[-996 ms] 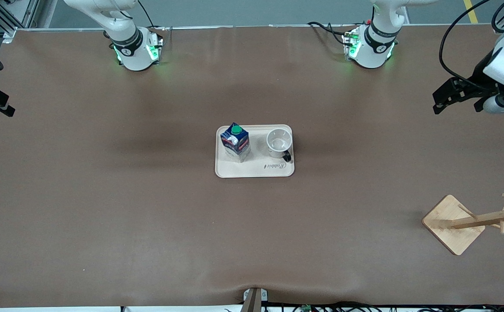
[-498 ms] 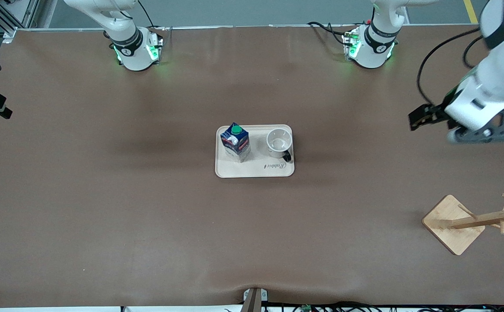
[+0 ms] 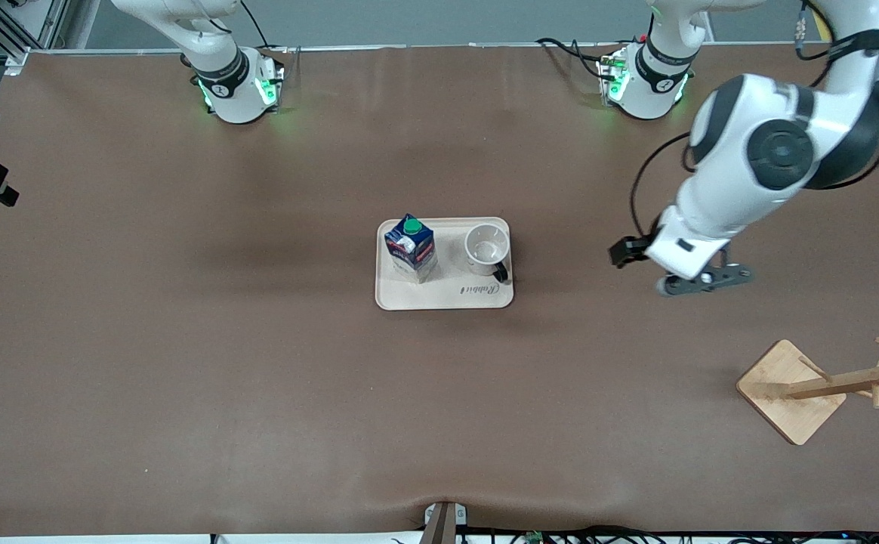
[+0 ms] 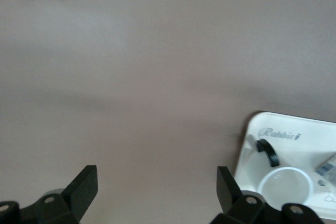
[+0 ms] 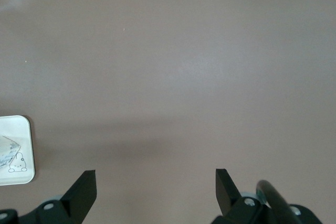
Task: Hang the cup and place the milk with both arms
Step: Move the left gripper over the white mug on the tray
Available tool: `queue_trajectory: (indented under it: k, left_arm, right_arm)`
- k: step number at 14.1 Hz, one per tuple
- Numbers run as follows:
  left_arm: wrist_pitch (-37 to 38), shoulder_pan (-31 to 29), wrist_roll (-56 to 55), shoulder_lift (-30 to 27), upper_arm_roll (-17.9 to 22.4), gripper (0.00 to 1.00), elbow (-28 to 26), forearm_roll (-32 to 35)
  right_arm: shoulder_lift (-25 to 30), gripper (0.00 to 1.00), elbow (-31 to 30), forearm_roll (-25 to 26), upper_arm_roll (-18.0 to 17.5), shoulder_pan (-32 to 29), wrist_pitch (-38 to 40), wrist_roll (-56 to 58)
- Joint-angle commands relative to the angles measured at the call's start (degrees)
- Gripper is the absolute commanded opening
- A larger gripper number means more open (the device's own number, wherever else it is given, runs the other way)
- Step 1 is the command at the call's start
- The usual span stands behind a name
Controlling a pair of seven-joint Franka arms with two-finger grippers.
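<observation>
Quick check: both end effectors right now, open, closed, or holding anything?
Left end effector: open, holding nothing, over bare table beside the tray.
Right end effector: open, holding nothing.

Brown table [image 3: 183, 363] carrying a tray and a wooden rack.
A cream tray [image 3: 444, 298] lies at mid-table; a wooden rack [image 3: 791, 391] on a square base stands toward the left arm's end, nearer the front camera than the tray.

Cut off at the edges
The wooden cup rack [image 3: 840, 384] runs past the front view's edge; the milk [image 5: 9, 153] shows only a corner in the right wrist view.
</observation>
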State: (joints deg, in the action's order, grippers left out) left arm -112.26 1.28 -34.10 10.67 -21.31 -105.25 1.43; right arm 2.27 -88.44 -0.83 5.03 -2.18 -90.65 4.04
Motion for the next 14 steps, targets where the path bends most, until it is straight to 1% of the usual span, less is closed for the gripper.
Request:
queue_trajectory:
  k: [1,4,7,9,11,12,14]
  left_arm:
    - [-3.4,3.5,-8.6,0.9,-1.5,1.00,-1.4,0.8]
    - [-6.7,8.5,-16.0,3.2,-1.4,1.00,-2.2,1.1]
    - [-12.7,11.1,-21.9,5.4,-1.4,1.00,-4.5,1.1]
    - [-14.5,13.8,-27.5,8.0,-1.2,1.00,-4.7,1.5]
    - [-15.2,15.1,-32.5,10.2,-1.5,1.00,-4.8,5.7]
    - [-15.4,15.7,-33.9,11.7,-1.5,0.99,-4.7,6.2]
    - [-17.3,17.2,-35.7,13.7,-1.4,0.93,-5.0,6.4]
  right_arm:
    - [-0.2,1.00,1.8,-0.6,-0.3,-0.5,2.5,0.4]
    - [-0.1,1.00,1.8,-0.7,-0.3,-0.5,3.4,0.3]
    - [-0.2,1.00,1.8,-0.6,-0.3,-0.5,2.9,0.2]
    - [-0.4,1.00,1.8,-0.7,-0.3,-0.6,2.3,0.2]
    - [-0.7,1.00,1.8,-0.7,-0.3,-0.7,0.1,0.0]
    - [-1.3,1.00,1.8,-0.7,-0.3,-0.7,-0.8,0.1]
    - [-1.8,1.00,1.8,-0.7,-0.3,-0.9,-2.0,0.1]
